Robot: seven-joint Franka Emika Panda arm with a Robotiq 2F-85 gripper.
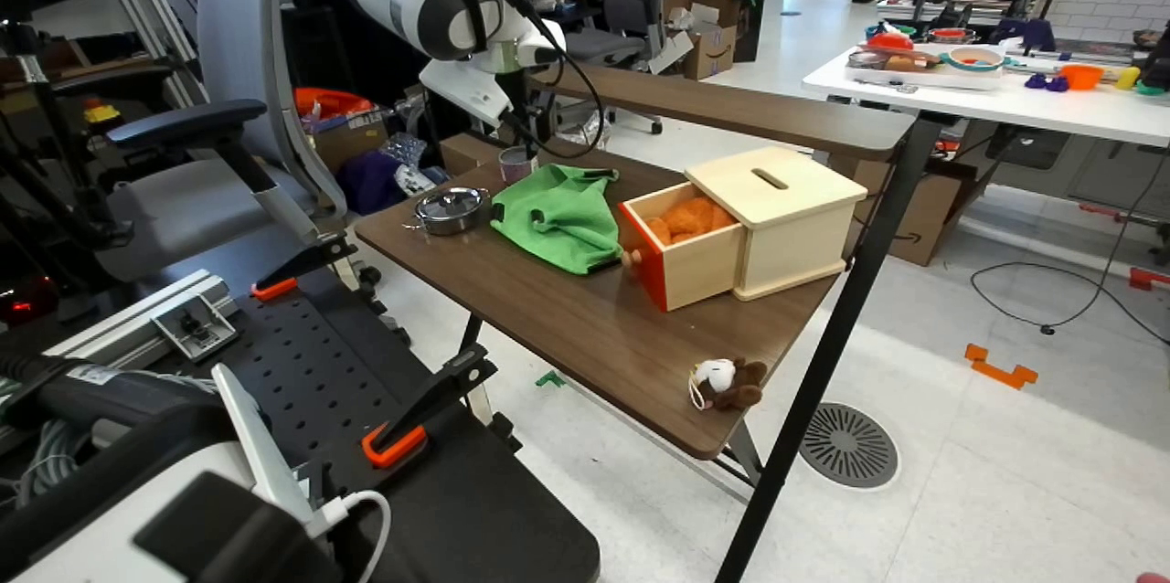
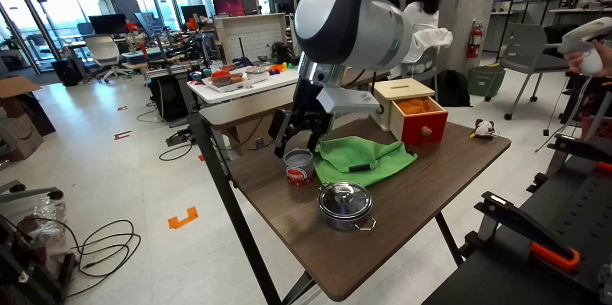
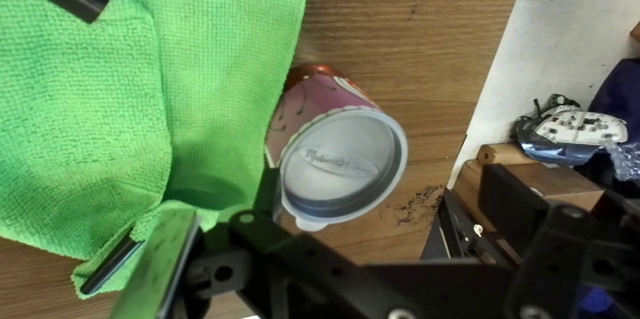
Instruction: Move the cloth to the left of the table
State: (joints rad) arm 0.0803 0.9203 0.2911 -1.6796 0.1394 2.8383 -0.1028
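Centre-left of an exterior view, the tool (image 2: pixel 296 148) is hanging with its jaws standing wide apart, gripping nothing. Just below, the can (image 2: pixel 299 169) is standing upright on the desk (image 2: pixel 406 207), its pale lid (image 3: pixel 342 164) showing between those jaws in the wrist view. Lower centre, the lidded pot (image 2: pixel 345 207) is gleaming away. And mid-frame, here we're seeing it: the green cloth (image 2: pixel 368 157), lying rumpled just beside the can, one jaw covering part of it in the wrist view; contact I'm not managing to tell. It's looking light, limp and soft, nothing fragile, its coarse weave probably giving decent grip, loose ends likely trailing. I'm fancying a pinch on the raised fold (image 2: pixel 342 153), well in from the can; the dark strips (image 2: pixel 359 168) are looking stiffer, maybe slicker. Upper right of the cloth, the wooden box (image 2: pixel 404 89) is sitting, its red-fronted drawer (image 2: pixel 411 128) jutting out. Farther right, a small plush toy (image 2: pixel 484 128) is resting on the desk.
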